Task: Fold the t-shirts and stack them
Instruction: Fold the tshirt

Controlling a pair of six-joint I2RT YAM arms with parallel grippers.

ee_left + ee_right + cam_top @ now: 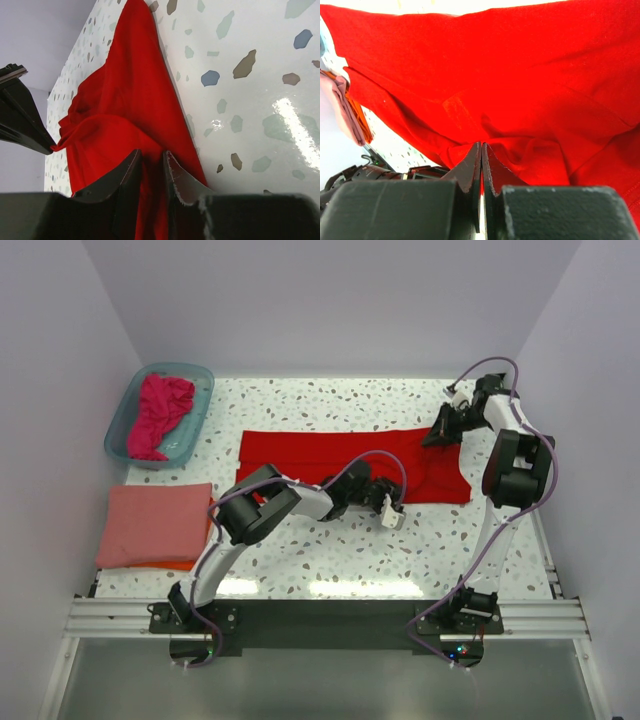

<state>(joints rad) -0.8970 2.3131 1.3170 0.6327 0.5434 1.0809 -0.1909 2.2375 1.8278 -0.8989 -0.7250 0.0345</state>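
Red t-shirt (300,455) lies flat toward the counter's far edge. The left gripper (151,154) is closing on its near hem, and the right gripper (481,146) is closed on its far-right corner.

Left claw (152,156) still closing, right claw (481,146) pinched closed.

text: none legible | labels: none | brands: none | numbers: none | signs: none

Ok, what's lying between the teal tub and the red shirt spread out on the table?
Nothing. In the top view, only bare speckled tabletop separates the teal tub from the left edge of the red t-shirt.
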